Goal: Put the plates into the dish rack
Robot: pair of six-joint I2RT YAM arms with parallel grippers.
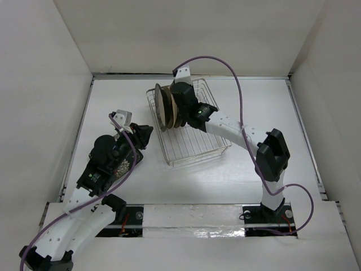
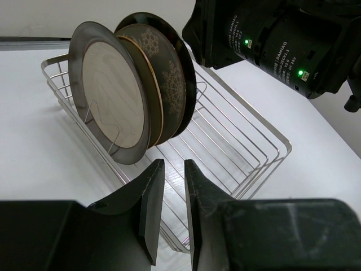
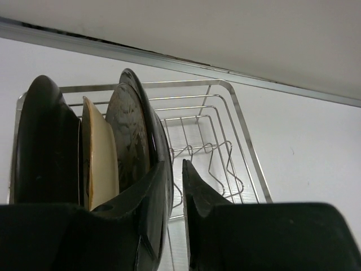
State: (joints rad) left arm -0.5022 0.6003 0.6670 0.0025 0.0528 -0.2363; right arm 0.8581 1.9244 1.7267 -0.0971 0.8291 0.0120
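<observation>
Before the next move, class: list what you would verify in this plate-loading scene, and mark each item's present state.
1. Four plates upright in the dish rack: ok.
2. Right gripper clear of the nearest dark plate: cannot tell; jaws apart, but one finger overlaps its rim.
3. Left gripper empty, jaws slightly apart: ok.
4. Black square plate loaded: not ok; it lies on the table, outside the rack.
5. Free prongs left in the rack: ok.

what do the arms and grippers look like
The left arm and right arm have white shells and bulky black joints, each trailing a purple cable. The left gripper and right gripper have two black wedge-shaped fingers. White lettering and green lights mark the right wrist.
</observation>
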